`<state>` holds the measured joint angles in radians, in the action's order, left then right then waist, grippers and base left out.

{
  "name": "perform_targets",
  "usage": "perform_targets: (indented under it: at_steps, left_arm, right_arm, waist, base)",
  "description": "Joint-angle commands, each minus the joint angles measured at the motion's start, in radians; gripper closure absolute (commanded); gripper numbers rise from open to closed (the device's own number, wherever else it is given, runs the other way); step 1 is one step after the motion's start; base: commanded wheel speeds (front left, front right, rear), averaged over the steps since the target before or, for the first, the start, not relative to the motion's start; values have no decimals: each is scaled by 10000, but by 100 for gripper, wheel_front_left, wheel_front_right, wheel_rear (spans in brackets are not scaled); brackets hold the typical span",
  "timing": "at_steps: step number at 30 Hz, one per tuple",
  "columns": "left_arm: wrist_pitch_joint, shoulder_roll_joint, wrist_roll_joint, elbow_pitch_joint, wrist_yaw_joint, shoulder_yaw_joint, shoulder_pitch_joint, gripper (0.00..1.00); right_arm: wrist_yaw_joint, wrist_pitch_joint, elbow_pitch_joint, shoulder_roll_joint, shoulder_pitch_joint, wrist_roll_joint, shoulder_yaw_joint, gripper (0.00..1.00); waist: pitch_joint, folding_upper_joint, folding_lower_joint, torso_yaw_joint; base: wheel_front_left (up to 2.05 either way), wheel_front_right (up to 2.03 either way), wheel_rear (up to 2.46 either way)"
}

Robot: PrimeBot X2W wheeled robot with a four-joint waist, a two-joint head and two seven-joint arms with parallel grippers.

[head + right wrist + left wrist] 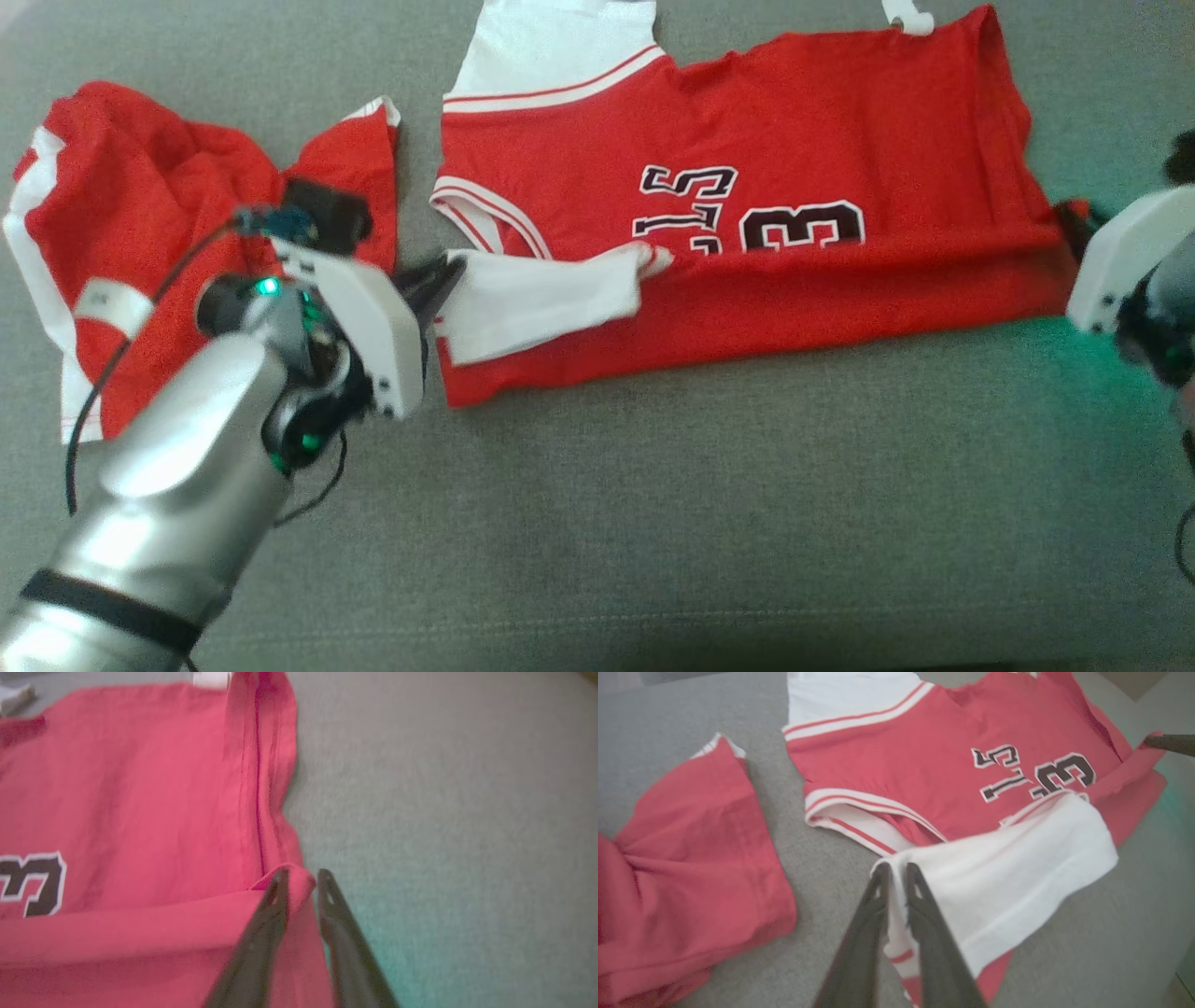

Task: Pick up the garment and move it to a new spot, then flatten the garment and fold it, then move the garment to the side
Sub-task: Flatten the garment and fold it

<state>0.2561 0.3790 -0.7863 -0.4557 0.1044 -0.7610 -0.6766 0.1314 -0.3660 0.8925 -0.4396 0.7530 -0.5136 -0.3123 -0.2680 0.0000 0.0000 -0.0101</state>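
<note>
The red jersey [794,121] is lying partly folded on the grey cushion [653,513], stretching between the two pairs of jaws. The left gripper [896,877] is pointing at the jersey's white sleeve [1008,872], which is lying folded over the red body just beyond its fingertips. Its jaws are standing almost together, leaving only a thin slot with the sleeve's edge sitting in it; whether they are nipping the cloth I cannot tell. The right gripper [301,877] is resting at the jersey's opposite end, its jaws standing a little apart with a small raised corner of the red hem between them, seemingly loose. The black number [794,229] is showing on the cloth between the two grippers. A second red garment [140,187] is lying crumpled behind the left jaws, apart from the jersey.
</note>
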Motion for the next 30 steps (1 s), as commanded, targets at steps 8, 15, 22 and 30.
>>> perform_targets:
  at_steps: [8, 15, 22, 30]
  left_arm:
    - [-2390, -559, 72, -931, -1036, 1637, -1747, 0]
    - [-4663, -970, 162, -1776, -1293, 2346, -1987, 0]
    - [-5170, -1246, 872, -360, -1676, 3658, -914, 0]
    - [-5176, -2085, 2863, 2181, -1991, 5049, 2052, 0]
  right_arm:
    - [-7, 2336, 677, 364, 1153, 618, 1080, 0]
    - [-7, 4096, 917, 751, 1117, 671, 1296, 0]
    - [-7, 5938, -266, 967, -11, 502, 658, 0]
    - [-7, 6271, -3222, 1128, -2229, 1595, 1490, 0]
  waist:
    - [-365, 0, 0, 13]
    - [-117, 0, 0, 70]
    - [627, 0, 0, 102]
    - [1417, 0, 0, 136]
  base:
    - [0, 0, 0]
    - [0, 0, 0]
    - [0, 0, 0]
    - [0, 0, 0]
